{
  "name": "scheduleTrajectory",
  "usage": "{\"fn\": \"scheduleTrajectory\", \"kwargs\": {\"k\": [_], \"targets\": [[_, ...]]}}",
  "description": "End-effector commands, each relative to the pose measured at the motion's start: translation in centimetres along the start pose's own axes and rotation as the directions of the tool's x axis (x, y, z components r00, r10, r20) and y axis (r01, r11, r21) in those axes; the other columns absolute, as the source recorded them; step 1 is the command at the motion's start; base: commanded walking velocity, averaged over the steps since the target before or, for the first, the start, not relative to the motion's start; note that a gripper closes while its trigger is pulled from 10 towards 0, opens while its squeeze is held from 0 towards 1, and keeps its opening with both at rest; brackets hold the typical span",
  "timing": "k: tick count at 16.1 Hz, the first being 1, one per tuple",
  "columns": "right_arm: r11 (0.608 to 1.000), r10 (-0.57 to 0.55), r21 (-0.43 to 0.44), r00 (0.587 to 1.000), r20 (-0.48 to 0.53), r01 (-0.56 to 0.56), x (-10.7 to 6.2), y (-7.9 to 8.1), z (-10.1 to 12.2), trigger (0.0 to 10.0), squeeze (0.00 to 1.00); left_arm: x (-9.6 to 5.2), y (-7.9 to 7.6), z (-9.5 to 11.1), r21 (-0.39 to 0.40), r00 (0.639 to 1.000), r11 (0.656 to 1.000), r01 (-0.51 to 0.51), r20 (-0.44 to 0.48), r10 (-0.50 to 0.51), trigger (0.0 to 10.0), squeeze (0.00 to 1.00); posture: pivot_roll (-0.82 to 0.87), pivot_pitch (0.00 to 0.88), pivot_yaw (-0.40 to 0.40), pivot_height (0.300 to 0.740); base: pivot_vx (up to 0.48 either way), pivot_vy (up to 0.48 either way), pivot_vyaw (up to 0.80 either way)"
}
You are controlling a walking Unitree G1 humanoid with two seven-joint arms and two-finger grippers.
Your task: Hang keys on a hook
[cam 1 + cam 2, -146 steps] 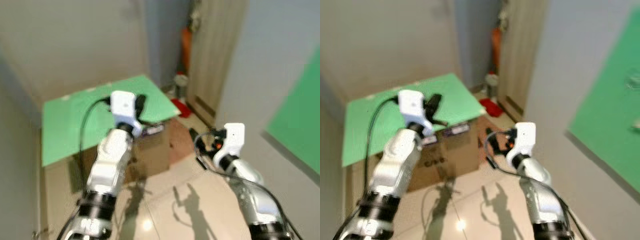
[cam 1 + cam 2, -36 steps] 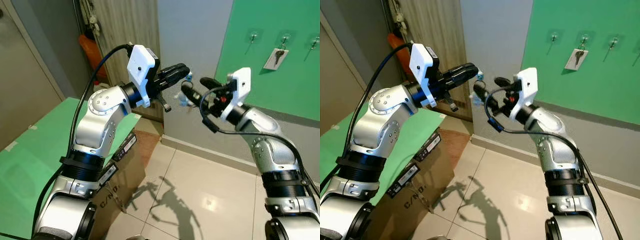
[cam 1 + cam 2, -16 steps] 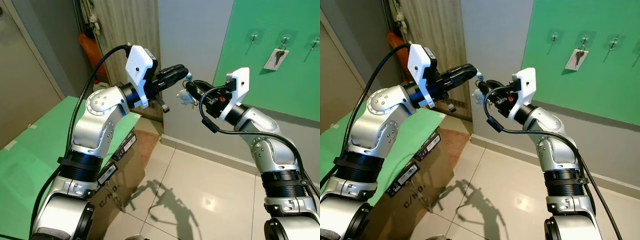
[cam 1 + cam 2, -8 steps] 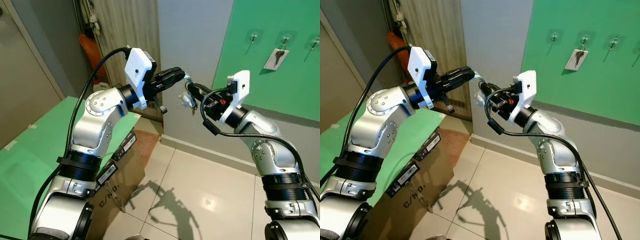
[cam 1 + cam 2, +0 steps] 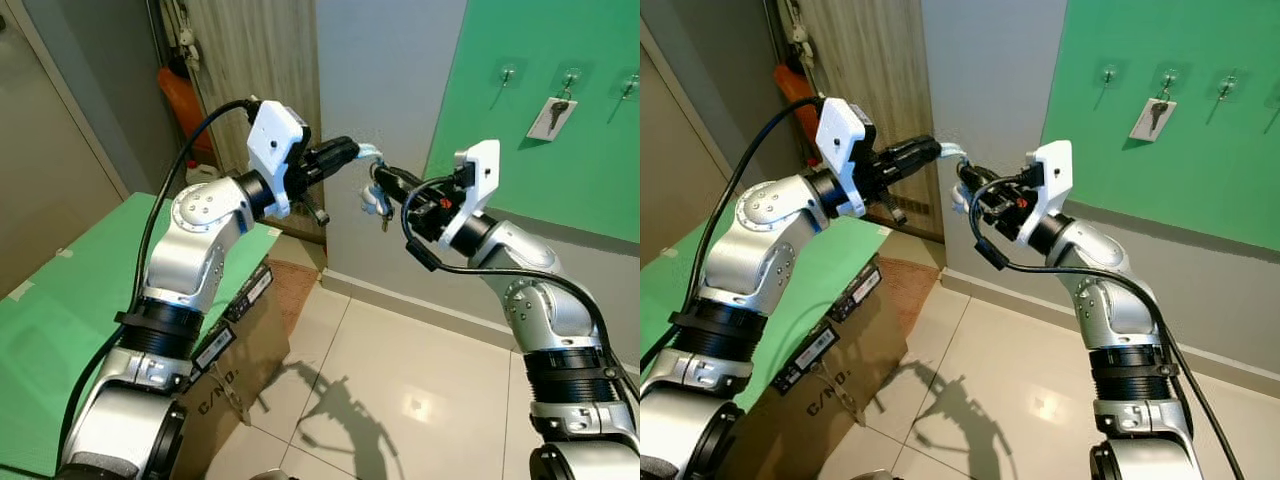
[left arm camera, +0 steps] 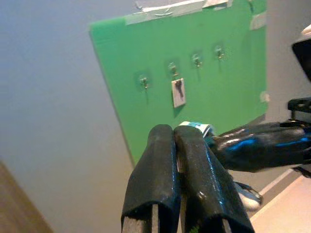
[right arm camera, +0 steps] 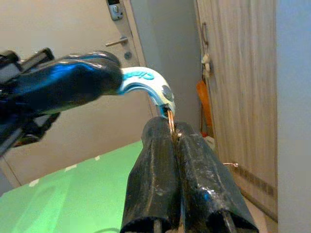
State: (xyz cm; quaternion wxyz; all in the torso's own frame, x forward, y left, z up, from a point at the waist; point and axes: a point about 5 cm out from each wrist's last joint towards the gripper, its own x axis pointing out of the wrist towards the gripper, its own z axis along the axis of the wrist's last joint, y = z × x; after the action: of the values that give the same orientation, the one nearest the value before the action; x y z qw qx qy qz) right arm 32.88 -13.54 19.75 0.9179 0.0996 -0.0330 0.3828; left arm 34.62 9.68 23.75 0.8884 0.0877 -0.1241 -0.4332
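Passing the keys across in mid-air, well short of the hooks!

You've got both arms raised and meeting: the left gripper [image 5: 345, 152] has its jaws pressed together on the pale blue tag, and the right gripper [image 5: 388, 182] has its jaws closed on the ring, with the keys [image 5: 376, 203] dangling just beneath. Earlier the right arm sat lower and well apart from the left; now it has lifted and come over to meet it, the tag [image 7: 146, 82] bent between them. That reads as the handover nearly done — you'd want the left to let go next. The green board [image 5: 540, 110] with its hooks [image 5: 508, 73] waits well apart, one hook already carrying a key [image 5: 551, 114].
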Motion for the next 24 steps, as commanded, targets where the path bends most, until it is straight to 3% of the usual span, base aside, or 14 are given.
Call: {"fn": "scheduleTrajectory", "kwargs": {"k": [1,2,3,5,11,14,17,20,21,24], "targets": [[1.000,0.017,0.005,1.000,0.015,-0.017,0.1,0.4,0.2,0.0,0.00,0.0,0.6,0.4,0.027,1.000,0.999,-0.025,-0.003,0.025,10.0,0.00,-0.06,0.000,0.093,0.740,0.000,0.000,0.00],[1.000,0.016,0.007,1.000,0.015,-0.016,0.1,0.4,0.2,0.0,0.00,0.0,0.9,0.3,0.020,0.999,0.998,-0.052,-0.001,0.052,10.0,0.61,-0.06,0.000,0.094,0.740,0.000,0.000,0.00],[1.000,0.014,0.008,1.000,0.014,-0.014,0.0,0.4,0.2,0.0,0.00,0.0,1.0,0.2,0.015,0.998,0.998,-0.064,-0.002,0.064,10.0,1.00,-0.06,0.000,0.094,0.740,0.000,0.000,0.00],[1.000,0.013,0.009,1.000,0.015,-0.013,0.0,0.4,0.2,0.0,0.00,0.0,1.1,0.1,0.016,0.997,0.997,-0.076,-0.010,0.076,10.0,1.00,-0.06,0.000,0.093,0.740,0.000,0.000,0.00],[0.999,-0.035,0.009,0.999,0.028,0.035,-0.5,-0.3,0.3,0.0,0.00,-0.9,3.8,0.7,0.028,0.969,0.968,-0.249,0.007,0.248,10.0,1.00,-0.06,0.000,0.083,0.740,0.000,0.000,0.00],[0.978,-0.208,-0.016,0.975,0.078,0.210,-0.9,-2.1,0.7,0.0,0.00,-1.7,4.5,0.1,0.017,0.947,0.947,-0.321,-0.008,0.321,10.0,1.00,-0.06,0.000,0.086,0.740,0.000,0.000,0.00],[0.892,-0.447,-0.023,0.887,0.115,0.452,-2.4,-4.1,0.1,0.0,0.00,-2.6,2.6,-3.5,-0.060,0.939,0.939,-0.337,-0.094,0.331,10.0,1.00,-0.07,0.000,0.093,0.740,0.000,0.000,0.00],[0.867,-0.492,-0.026,0.865,0.099,0.497,-3.1,-4.2,-0.8,0.0,0.00,-3.0,1.3,-5.5,-0.111,0.934,0.933,-0.343,-0.147,0.326,10.0,1.00,-0.07,0.000,0.098,0.740,0.000,0.000,0.00],[0.860,-0.505,-0.023,0.857,0.100,0.509,-3.2,-4.3,-1.0,0.0,0.00,-3.2,0.9,-6.2,-0.100,0.928,0.931,-0.350,-0.172,0.330,10.0,0.00,-0.07,0.000,0.100,0.740,0.000,0.000,0.00],[0.833,-0.546,-0.027,0.830,0.115,0.552,-3.6,-4.8,-0.9,0.0,0.00,-3.4,0.5,-6.6,-0.110,0.917,0.917,-0.384,-0.164,0.364,10.0,0.00,-0.07,0.000,0.098,0.740,0.000,0.000,0.00]]}}
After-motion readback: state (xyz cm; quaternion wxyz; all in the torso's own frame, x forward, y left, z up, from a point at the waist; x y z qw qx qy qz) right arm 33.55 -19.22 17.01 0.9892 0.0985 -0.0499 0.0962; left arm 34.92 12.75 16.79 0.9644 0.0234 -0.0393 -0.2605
